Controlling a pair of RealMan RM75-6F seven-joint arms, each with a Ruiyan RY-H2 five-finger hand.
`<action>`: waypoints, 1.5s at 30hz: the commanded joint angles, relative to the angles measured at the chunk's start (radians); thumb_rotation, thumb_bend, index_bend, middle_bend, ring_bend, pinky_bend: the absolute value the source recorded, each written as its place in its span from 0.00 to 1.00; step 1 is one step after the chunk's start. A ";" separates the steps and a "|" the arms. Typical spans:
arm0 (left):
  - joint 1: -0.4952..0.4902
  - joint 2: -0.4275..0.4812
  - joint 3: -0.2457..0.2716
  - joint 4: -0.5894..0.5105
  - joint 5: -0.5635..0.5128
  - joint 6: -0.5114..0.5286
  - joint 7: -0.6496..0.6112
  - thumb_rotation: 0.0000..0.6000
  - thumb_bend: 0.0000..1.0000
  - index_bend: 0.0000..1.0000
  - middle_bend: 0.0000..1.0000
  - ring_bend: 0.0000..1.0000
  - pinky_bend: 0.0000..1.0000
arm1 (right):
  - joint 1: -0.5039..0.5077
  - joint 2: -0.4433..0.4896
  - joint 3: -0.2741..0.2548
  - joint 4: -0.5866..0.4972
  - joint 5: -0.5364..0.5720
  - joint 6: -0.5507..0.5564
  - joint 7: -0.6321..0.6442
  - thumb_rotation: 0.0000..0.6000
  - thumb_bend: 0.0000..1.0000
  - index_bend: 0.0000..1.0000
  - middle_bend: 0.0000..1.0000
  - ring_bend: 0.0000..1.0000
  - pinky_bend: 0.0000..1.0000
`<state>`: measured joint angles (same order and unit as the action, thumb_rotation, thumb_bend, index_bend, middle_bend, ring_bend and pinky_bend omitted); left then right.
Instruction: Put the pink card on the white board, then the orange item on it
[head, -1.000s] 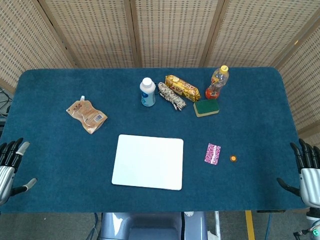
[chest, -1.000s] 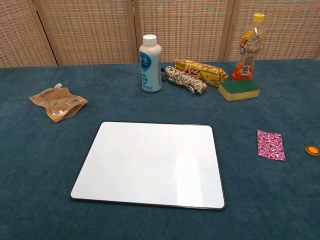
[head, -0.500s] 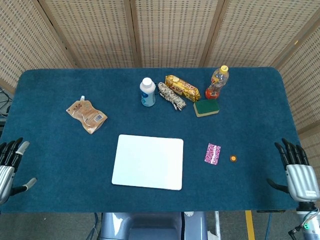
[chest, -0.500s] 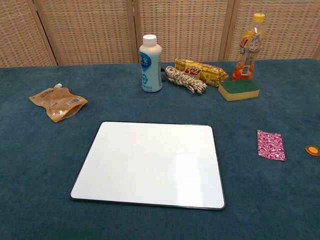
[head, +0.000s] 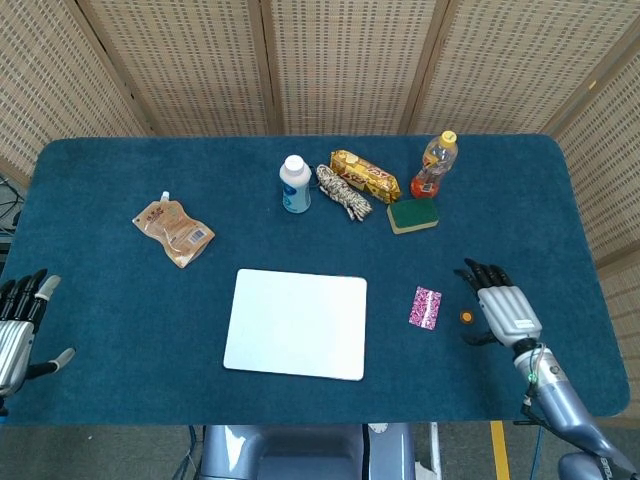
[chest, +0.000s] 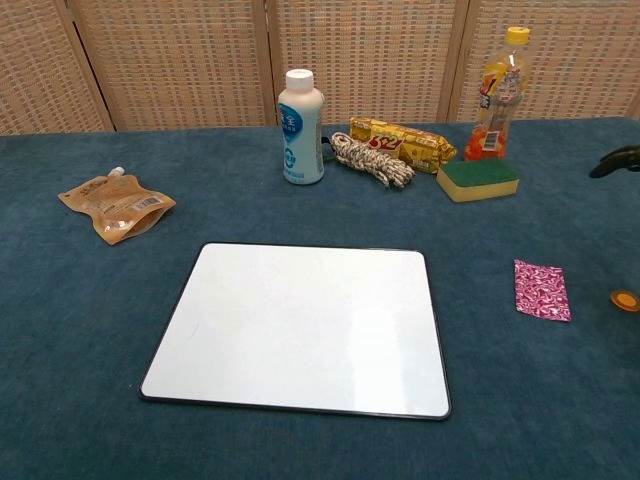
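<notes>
Pink card (head: 425, 307) lies flat, likely thin and light; pinch an edge. My right hand (head: 503, 307) hovers, fingers spread, empty.

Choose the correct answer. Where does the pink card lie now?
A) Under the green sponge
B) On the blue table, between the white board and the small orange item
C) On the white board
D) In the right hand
B: the pink card lies flat on the blue table, with the white board to one side and the orange item to the other; the right hand, fingers spread, holds nothing.
</notes>
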<state>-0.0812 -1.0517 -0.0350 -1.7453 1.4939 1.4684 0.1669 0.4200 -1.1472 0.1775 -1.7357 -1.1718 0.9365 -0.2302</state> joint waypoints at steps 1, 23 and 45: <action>-0.001 0.001 -0.003 -0.003 -0.007 -0.002 0.000 1.00 0.00 0.00 0.00 0.00 0.00 | 0.133 -0.100 0.033 0.035 0.245 -0.089 -0.178 1.00 0.11 0.13 0.00 0.00 0.00; -0.008 0.012 0.000 0.000 -0.014 -0.017 -0.027 1.00 0.01 0.00 0.00 0.00 0.00 | 0.303 -0.374 -0.003 0.124 0.694 0.143 -0.508 1.00 0.13 0.17 0.00 0.00 0.00; -0.010 0.012 0.002 -0.001 -0.021 -0.018 -0.024 1.00 0.01 0.00 0.00 0.00 0.00 | 0.304 -0.415 -0.039 0.151 0.688 0.200 -0.529 1.00 0.13 0.18 0.00 0.00 0.00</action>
<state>-0.0916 -1.0399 -0.0325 -1.7466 1.4733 1.4499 0.1424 0.7240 -1.5609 0.1396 -1.5862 -0.4838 1.1369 -0.7594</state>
